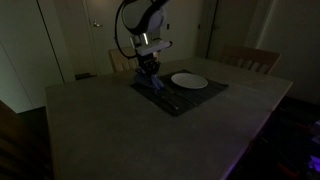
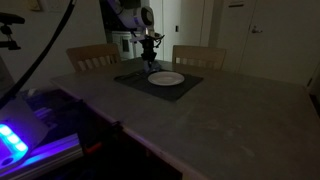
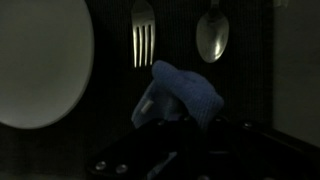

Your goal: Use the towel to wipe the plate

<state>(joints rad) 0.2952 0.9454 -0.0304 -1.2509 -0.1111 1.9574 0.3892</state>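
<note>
Wrist view has the tool low in the picture, its jaws pressed together on a bunched fold of the bluish towel, which humps up off the dark placemat right beneath it. Just beyond the tool lie a fork and a spoon, side by side, their heads turned toward it. The white plate sits off to the tool's left in this view, apart from the towel and not yet touched. In both exterior views the tool stands over the placemat with the plate just beside it, all on a wide tabletop. The grip may have caught only a thin pucker, so the cloth could slip free once dragged. If the jaws also nipped the placemat, lifting would tug plate and cutlery along. A low sweep toward the plate could clip the fork, and pressing on the rim might skid the plate.
</note>
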